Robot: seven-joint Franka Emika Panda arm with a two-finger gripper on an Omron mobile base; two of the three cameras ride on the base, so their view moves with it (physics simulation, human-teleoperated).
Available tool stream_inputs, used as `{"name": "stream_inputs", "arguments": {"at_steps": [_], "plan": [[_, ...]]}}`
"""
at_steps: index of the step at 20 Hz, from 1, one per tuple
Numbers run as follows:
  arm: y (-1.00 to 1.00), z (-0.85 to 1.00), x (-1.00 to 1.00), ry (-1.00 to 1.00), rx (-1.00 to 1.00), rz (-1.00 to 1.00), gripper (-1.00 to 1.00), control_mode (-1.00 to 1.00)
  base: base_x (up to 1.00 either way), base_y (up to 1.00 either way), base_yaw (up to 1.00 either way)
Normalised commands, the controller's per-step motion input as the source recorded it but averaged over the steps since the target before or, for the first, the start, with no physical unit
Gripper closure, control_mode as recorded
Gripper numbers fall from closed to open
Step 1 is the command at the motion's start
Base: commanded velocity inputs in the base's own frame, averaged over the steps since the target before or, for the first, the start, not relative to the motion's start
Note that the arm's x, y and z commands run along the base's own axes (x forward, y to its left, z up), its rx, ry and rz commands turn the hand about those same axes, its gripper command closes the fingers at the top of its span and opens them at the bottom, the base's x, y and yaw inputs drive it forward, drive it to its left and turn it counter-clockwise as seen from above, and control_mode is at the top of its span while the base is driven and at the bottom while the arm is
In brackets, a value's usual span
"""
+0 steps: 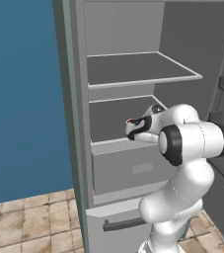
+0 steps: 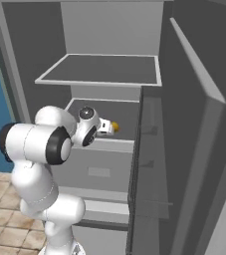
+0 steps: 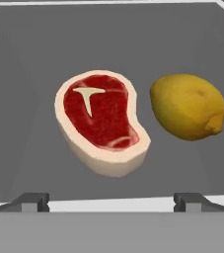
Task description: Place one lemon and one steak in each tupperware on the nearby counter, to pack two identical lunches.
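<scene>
A steak (image 3: 101,118), red with a pale fat rim, lies flat on a grey fridge shelf (image 3: 29,74) in the hand view. Just to its right is a yellow lemon (image 3: 187,106), with a small gap between them. My gripper (image 3: 111,201) is open and holds nothing. Its two fingertips (image 3: 32,201) stand wide apart at the shelf's front edge, just short of the steak. From the base, my gripper (image 2: 106,128) reaches into the middle shelf, with the lemon (image 2: 115,126) right beyond it. The tupperware and the counter are out of view.
The fridge stands open, with an upper shelf (image 1: 138,69) above my hand and a closed drawer (image 1: 133,168) below it. Its open door (image 2: 184,149) stands close on the right. A tall side wall (image 1: 74,99) bounds the left, and below is tiled floor (image 1: 29,222).
</scene>
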Motion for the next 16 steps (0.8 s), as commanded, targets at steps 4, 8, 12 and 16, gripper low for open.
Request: {"name": "stream_inputs", "arguments": {"at_steps": [4,8,12,16], "plan": [[-0.07,-0.09,0.21,0.01,0.0,0.01,-1.0,-1.0,0.0,0.0,0.0],[-0.01,-0.04,0.16,0.02,0.0,0.07,-1.0,-1.0,0.0,0.0,0.0],[0.0,-0.09,0.11,0.04,0.0,0.12,-1.0,-1.0,0.0,0.0,0.0],[0.0,-0.12,0.13,0.05,0.0,0.12,-1.0,-1.0,0.0,0.0,0.0]]}}
